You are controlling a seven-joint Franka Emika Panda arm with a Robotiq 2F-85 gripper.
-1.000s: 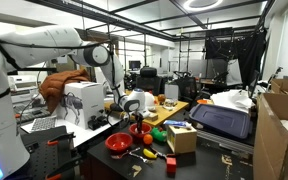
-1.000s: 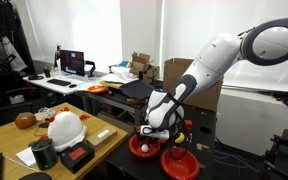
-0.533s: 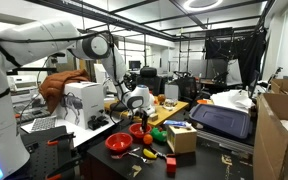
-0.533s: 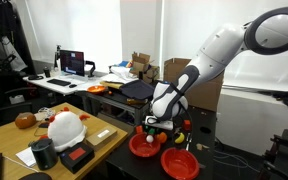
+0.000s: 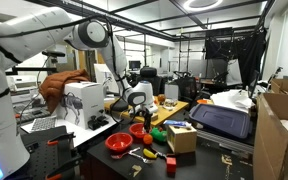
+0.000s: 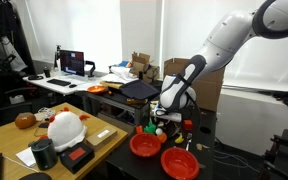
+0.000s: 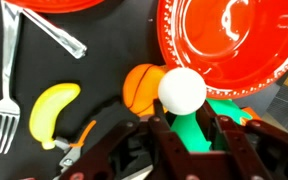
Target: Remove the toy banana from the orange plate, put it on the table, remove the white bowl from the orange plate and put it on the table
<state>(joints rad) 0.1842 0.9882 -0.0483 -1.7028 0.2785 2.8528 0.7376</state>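
- In the wrist view, your tool [image 7: 192, 125] comes in from the bottom edge, its jaws drawn well in and clamped on the white bowl [image 7: 181, 92].
- From here the bowl reads only as a white round shape with a green part beneath it. That green part fills the gap between the fingers [image 7: 160, 138].
- The bowl hangs just off the lower left rim of the orange plate [image 7: 254, 60], not over its middle, and an orange ball [image 7: 139, 88] shows right beside it.
- The toy banana [image 7: 52, 112] lies flat on the dark tabletop [image 7: 114, 55], well apart from the plate. It sits between a fork [image 7: 6, 85] on its left and the orange ball on its right.
- The handle of another metal utensil [image 7: 54, 32] lies slantwise above the fork, and the edge of a second red dish [image 7: 74, 4] shows at the top.
- In an exterior view, your tool [image 6: 162, 122] hangs clear above the tabletop, beside the plate [image 6: 144, 145] and next to the second red dish [image 6: 179, 162].
- The inside of the plate looks bare in the wrist view, apart from a small curved yellowish mark near the top — I cannot tell what that mark is.
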